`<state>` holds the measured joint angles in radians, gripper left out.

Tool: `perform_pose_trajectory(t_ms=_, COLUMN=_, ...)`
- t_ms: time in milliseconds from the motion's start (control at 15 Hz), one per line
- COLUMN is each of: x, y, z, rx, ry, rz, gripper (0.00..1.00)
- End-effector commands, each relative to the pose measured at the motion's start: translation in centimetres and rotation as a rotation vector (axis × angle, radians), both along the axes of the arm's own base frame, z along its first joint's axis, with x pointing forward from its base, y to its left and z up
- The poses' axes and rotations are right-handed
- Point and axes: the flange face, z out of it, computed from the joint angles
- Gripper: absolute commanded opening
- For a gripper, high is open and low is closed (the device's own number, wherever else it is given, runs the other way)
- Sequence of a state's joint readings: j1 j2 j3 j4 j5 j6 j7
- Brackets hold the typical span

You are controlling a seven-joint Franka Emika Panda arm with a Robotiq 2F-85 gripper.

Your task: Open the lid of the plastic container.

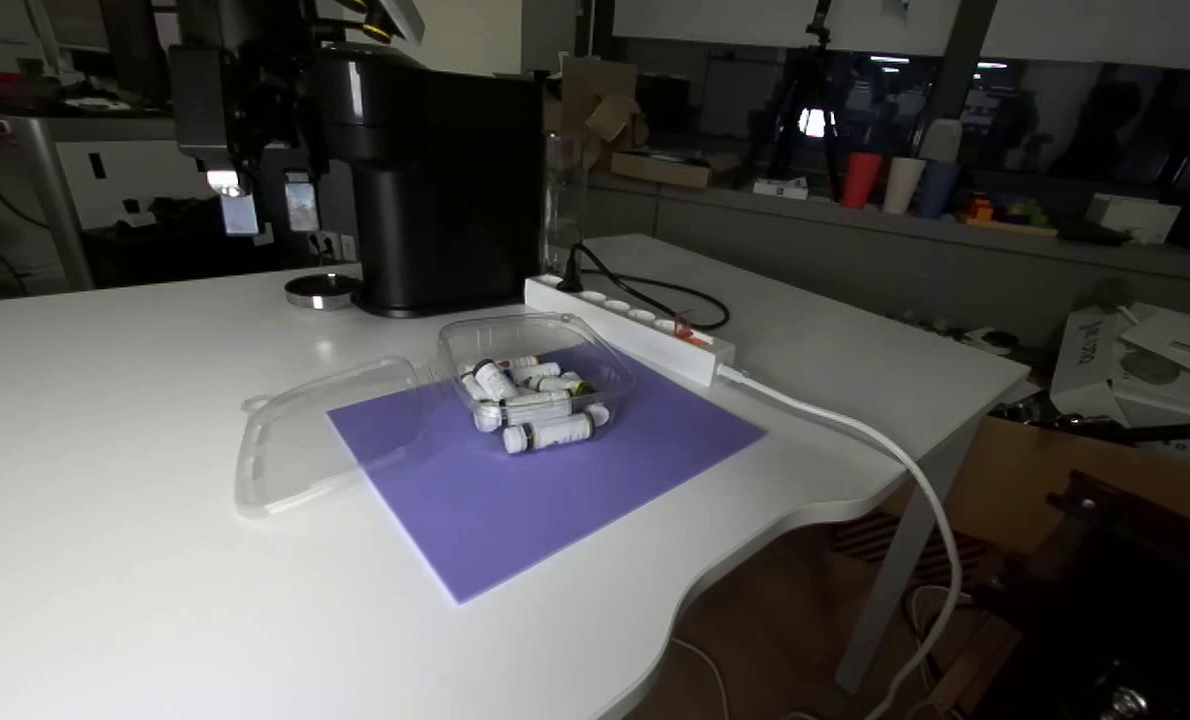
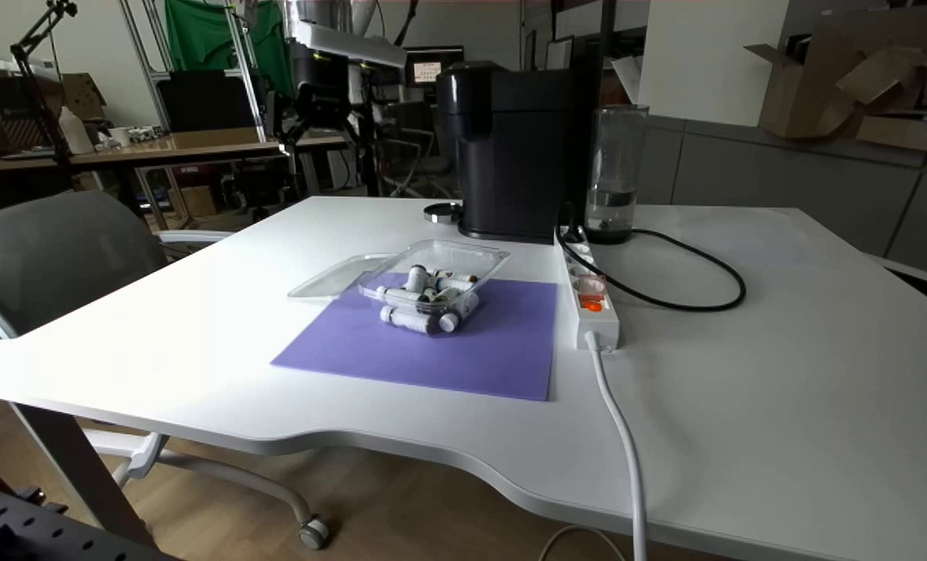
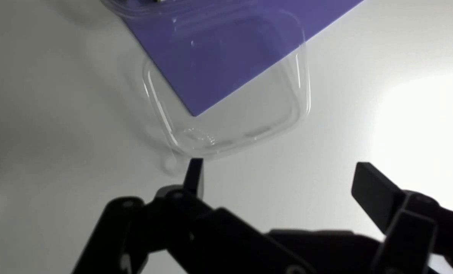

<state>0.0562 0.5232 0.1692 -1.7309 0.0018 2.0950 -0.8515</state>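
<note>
The plastic container (image 1: 610, 372) is a clear tub on the purple mat, with several white cylinders inside or showing through its wall; it also shows in an exterior view (image 2: 485, 269). Its edge appears at the top of the wrist view (image 3: 135, 11). The transparent lid (image 1: 330, 435) lies open beside it, flat or nearly so, partly over the mat's corner; it also shows in the wrist view (image 3: 249, 99). I cannot tell whether lid and container are joined. My gripper (image 1: 271, 207) is open and empty, high above the table; in the wrist view its fingers (image 3: 279, 163) are wide apart.
A tall black machine (image 1: 445, 190) stands behind the container, with a metal ring (image 1: 322, 291) at its foot. A white power strip (image 1: 627, 325) with black and white cables lies beside the purple mat (image 1: 515, 510). A clear water tank (image 2: 615, 171) stands by the machine.
</note>
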Motion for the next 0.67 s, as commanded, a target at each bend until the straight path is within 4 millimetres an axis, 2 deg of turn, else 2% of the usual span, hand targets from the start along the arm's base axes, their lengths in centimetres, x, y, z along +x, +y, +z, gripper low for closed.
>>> perform_pose_trajectory(t_ms=0, x=-0.8, y=1.1, z=1.6, rx=-0.054, ry=-0.134, rz=0.038, gripper=1.0)
perform_pose_trajectory(t_ms=200, x=-0.9, y=1.3, z=1.9, rx=-0.064, ry=-0.193, rz=0.035, gripper=1.0)
perform_pose_trajectory(t_ms=600, x=-2.1, y=-1.3, z=2.8, rx=-0.107, ry=-0.156, rz=-0.05, gripper=1.0)
